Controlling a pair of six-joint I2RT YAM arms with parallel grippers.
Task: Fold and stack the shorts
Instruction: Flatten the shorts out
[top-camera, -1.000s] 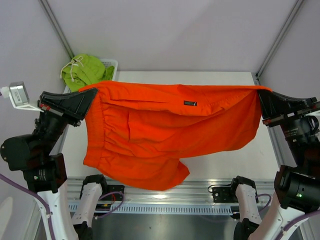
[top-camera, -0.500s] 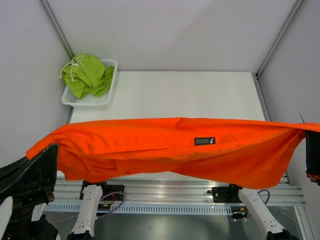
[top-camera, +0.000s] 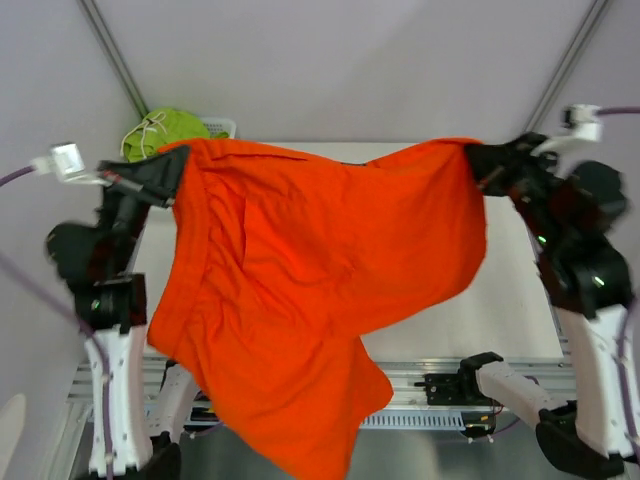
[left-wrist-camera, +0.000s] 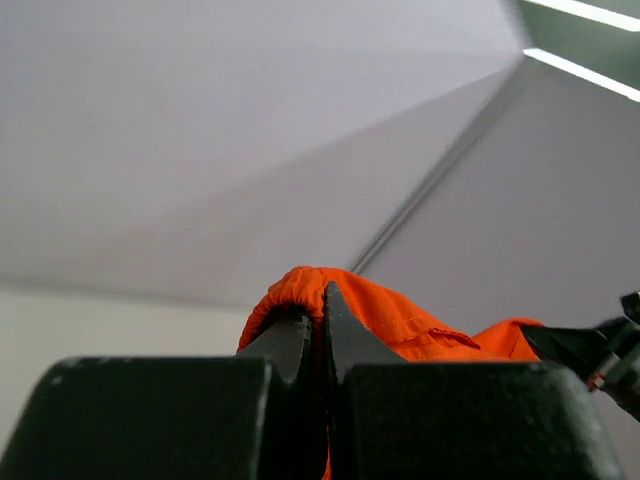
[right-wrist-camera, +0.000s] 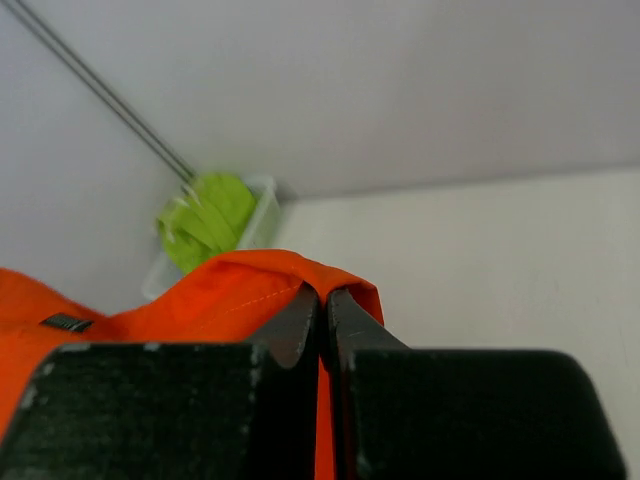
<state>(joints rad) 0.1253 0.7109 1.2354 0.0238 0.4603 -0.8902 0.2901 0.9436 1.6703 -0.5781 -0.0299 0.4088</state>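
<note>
The orange shorts (top-camera: 320, 270) hang spread in the air between both arms, above the table, with a long flap drooping past the near edge. My left gripper (top-camera: 172, 172) is shut on their upper left corner (left-wrist-camera: 300, 290). On the other side my right gripper (top-camera: 482, 165) is shut on the upper right corner (right-wrist-camera: 330, 275). The lime green shorts (top-camera: 165, 130) lie bunched in the white basket (top-camera: 222, 126) at the back left; they also show as the green shorts (right-wrist-camera: 210, 215) in the right wrist view.
The white table (top-camera: 510, 300) lies under the cloth, with an aluminium rail (top-camera: 420, 405) along its near edge. Frame posts (top-camera: 115, 55) rise at the back corners. Grey walls close in on three sides.
Both arms have swung slightly down and toward the back, bringing the orange shorts from a horizontal stretch near the front edge to a hanging spread; the lower flap now dangles.
</note>
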